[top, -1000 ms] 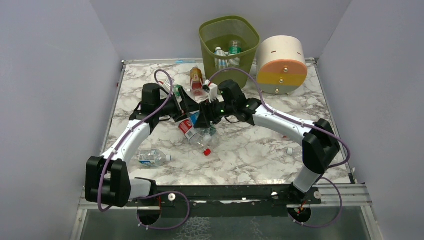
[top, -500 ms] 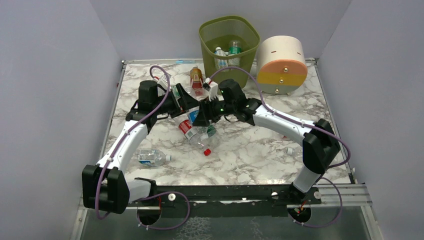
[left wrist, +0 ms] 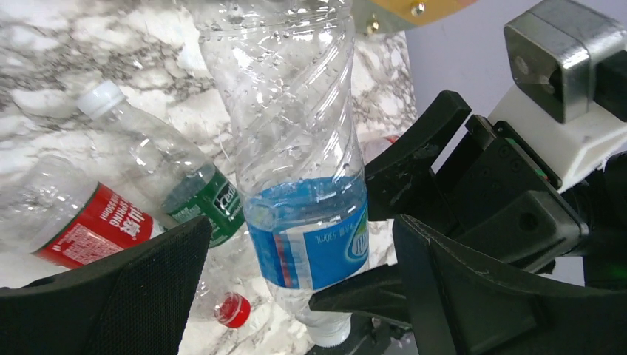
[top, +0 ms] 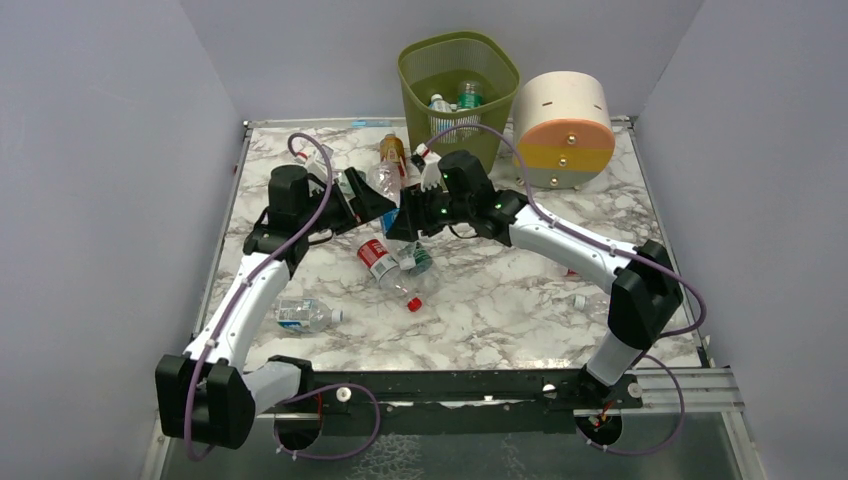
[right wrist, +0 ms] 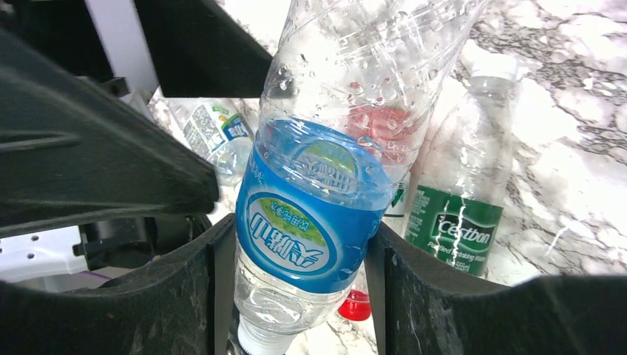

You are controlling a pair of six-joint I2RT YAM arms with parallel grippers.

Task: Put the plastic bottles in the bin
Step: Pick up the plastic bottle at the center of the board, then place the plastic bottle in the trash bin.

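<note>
Blue-labelled bottle sits clamped in the right gripper, the left gripper spread wide, gripping nothing; lift clear before swinging to the bin.

green-label bottle: "Cestbon" in white script | blue-label bottle: white Chinese characters on a green-and-white emblem, not made out | red-label bottle: white Chinese characters, too small to read
</note>
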